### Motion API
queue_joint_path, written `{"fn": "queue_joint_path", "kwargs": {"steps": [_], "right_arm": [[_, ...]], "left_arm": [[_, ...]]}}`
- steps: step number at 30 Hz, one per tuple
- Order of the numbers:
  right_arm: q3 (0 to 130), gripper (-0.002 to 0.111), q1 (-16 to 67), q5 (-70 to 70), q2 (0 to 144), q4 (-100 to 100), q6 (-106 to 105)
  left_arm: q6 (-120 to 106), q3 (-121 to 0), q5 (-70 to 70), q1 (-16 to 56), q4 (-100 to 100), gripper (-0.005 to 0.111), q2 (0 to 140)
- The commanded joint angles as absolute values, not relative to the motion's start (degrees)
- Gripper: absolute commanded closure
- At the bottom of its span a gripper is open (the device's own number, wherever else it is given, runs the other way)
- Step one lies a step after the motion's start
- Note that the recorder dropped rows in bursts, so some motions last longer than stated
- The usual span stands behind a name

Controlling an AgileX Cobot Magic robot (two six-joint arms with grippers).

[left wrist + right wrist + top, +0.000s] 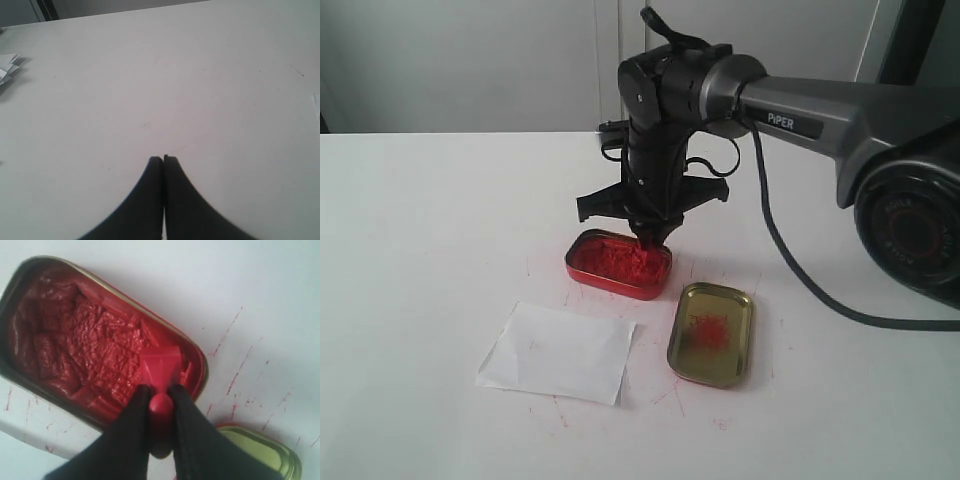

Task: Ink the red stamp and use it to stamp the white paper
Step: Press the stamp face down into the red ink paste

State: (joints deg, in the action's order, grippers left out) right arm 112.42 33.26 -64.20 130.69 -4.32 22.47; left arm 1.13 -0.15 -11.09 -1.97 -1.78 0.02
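My right gripper (160, 388) is shut on the round handle of the red stamp (160, 369). The stamp's square base rests in the lumpy paste at one end of the red ink tin (75, 340). In the exterior view the right gripper (648, 236) points straight down into the ink tin (618, 264), and the stamp is mostly hidden by the fingers. The white paper (558, 352) lies flat in front of the tin, toward the left. My left gripper (163, 159) is shut on nothing over bare tabletop.
The gold tin lid (711, 333) with red smears lies right of the paper, and shows as a lid corner (265, 452) in the right wrist view. Thin red streaks mark the white table (430, 230) round the tin. A black cable (790, 270) trails from the right arm.
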Motion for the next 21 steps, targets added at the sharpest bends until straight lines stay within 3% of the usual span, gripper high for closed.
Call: {"fn": "queue_joint_path", "kwargs": {"steps": [1, 21], "right_arm": [[112.69, 0.108, 33.02, -64.24, 131.01, -2.64, 22.67], [112.54, 0.108, 33.02, -67.12, 138.46, -2.50, 22.67]], "left_arm": [[1.25, 0.00, -10.82, -2.11, -1.77, 0.107, 0.00], [1.25, 0.00, -10.82, -2.11, -1.77, 0.107, 0.00]]}}
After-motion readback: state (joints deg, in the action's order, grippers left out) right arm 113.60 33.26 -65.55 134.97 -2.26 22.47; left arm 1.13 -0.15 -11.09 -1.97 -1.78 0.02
